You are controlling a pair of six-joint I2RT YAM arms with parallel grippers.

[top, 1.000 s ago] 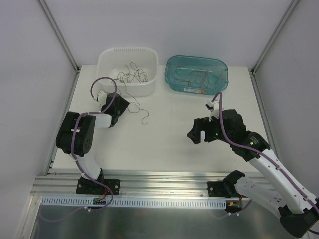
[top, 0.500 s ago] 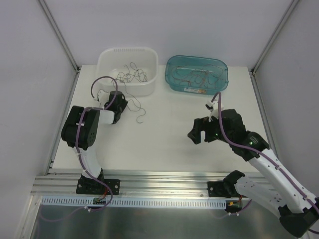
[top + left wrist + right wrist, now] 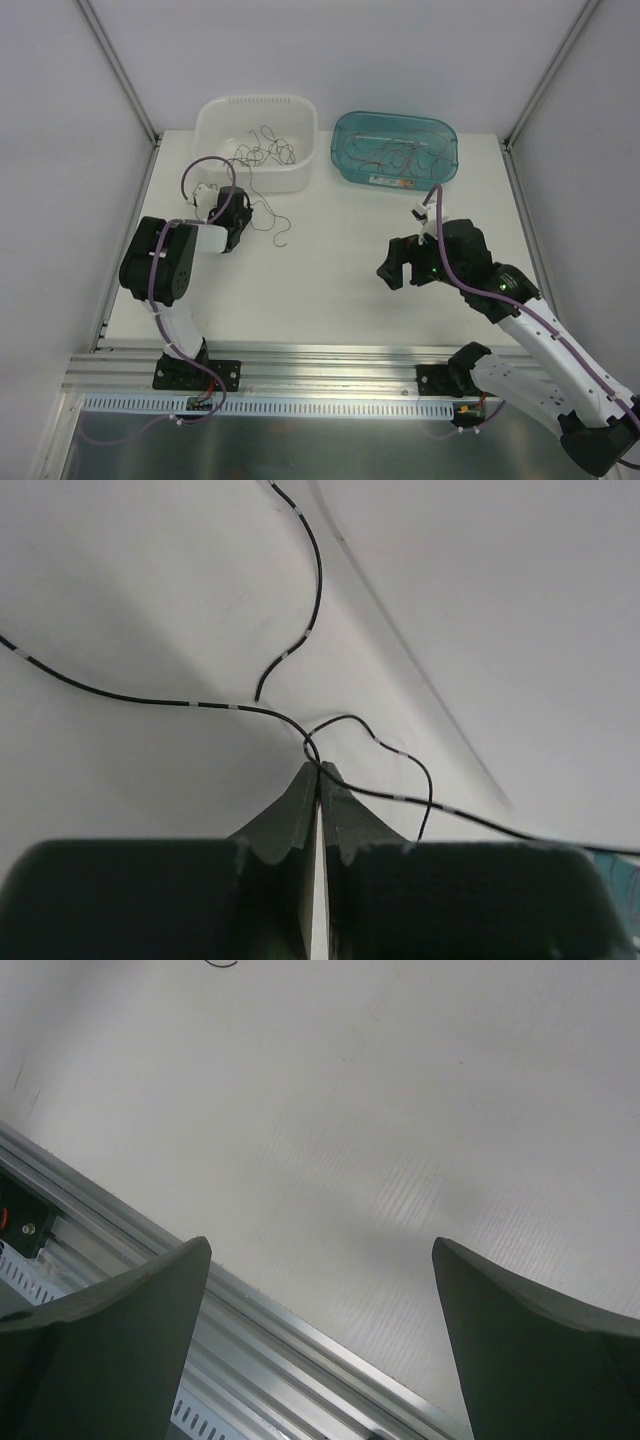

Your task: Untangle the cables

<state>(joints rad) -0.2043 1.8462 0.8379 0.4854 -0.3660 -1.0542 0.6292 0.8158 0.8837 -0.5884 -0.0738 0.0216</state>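
A tangle of thin dark cables point(image 3: 262, 150) lies in the white tub point(image 3: 207, 128), and one black strand point(image 3: 281, 228) trails out over the tub's front wall onto the table. In the left wrist view this black cable point(image 3: 190, 702) has pale bands and crosses right at my fingertips. My left gripper point(image 3: 240, 206) point(image 3: 318, 768) is shut on it, just in front of the tub. More red-brown and black cables point(image 3: 398, 153) lie in the teal tub point(image 3: 345, 165). My right gripper point(image 3: 402, 264) point(image 3: 320, 1245) hangs open over bare table with nothing between its fingers.
The two tubs stand side by side at the back of the white table. Aluminium rails point(image 3: 250, 1310) run along the near edge, below my right gripper. Grey walls close in the left and right sides.
My left gripper has closed on the black cable and shifted only very slightly; the loose strand on the table moved with it. The right arm has not moved.
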